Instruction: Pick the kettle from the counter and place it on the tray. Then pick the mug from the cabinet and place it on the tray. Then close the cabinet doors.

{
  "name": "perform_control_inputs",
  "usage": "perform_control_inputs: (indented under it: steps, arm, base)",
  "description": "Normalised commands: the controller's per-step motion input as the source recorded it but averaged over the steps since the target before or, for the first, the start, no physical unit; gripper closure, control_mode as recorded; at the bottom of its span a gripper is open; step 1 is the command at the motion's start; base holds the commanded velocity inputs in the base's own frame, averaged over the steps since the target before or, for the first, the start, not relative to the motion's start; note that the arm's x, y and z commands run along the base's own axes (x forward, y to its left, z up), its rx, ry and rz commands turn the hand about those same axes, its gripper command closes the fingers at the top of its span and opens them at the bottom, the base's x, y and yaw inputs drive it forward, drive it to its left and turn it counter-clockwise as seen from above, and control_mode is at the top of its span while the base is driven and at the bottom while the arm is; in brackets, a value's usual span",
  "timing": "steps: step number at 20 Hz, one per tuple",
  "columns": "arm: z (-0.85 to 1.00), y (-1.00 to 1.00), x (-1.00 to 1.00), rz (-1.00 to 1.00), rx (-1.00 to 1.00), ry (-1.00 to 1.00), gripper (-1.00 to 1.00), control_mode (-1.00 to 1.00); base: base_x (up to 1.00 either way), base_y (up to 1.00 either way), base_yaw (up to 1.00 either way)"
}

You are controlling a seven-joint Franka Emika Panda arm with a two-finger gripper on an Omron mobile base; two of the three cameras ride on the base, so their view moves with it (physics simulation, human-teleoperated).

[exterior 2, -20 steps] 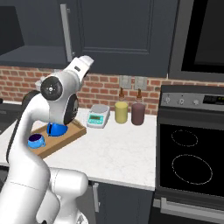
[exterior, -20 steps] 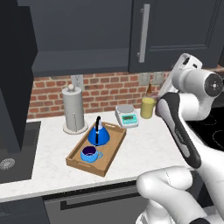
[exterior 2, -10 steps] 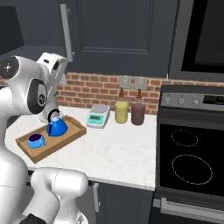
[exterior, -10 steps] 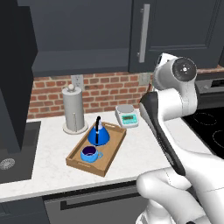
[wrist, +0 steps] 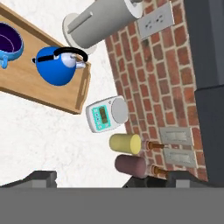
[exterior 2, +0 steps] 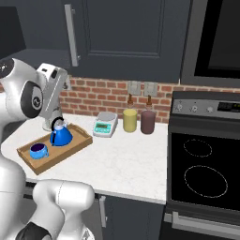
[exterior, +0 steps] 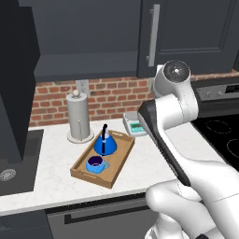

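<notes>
Hand view has the gripper [wrist: 107,179] spread wide, holding nothing, above bare counter [wrist: 39,135]. At eleven o'clock lies the tray [wrist: 52,98], its long axis slanting, carrying the kettle [wrist: 56,66], handle upright, and the mug [wrist: 9,43]. A scale [wrist: 106,114] and two bottles [wrist: 131,154] line the brick wall, a towel roll [wrist: 103,19] beyond.

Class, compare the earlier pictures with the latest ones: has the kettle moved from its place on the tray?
No. The kettle sits at the tray's far end, near the paper towel holder, with the mug in front of it, exactly as before.
</notes>
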Motion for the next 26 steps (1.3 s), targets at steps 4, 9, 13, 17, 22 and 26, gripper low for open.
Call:
perform_control_inputs:
  steps: [4,9,13,17,22,26]
  arm:
    - [-0.23,-0.02,-0.14,0.00,0.00,0.01,-1.00,-1.00]
    - [-0.25,0.00,0.00,0.00,-0.01,0.09,-1.00,-1.00]
    - [-0.25,0.04,-0.02,0.00,-0.03,0.02,-1.00,-1.00]
    - [-0.20,0.09,-0.23,0.00,-0.05,0.00,-1.00,-1.00]
    - [-0.01,0.07,-0.36,0.00,-0.03,0.00,-1.00,-1.00]
    - [-0.01,0.27,-0.20,0.00,-0.12,0.00,-1.00,-1.00]
  base:
    - [0.00,0.00,0.00]
    - [0.00,0.00,0.00]
    - [0.00,0.00,0.00]
    - [0.00,0.00,0.00]
    - [0.00,0.00,0.00]
    - [0.00,0.00,0.00]
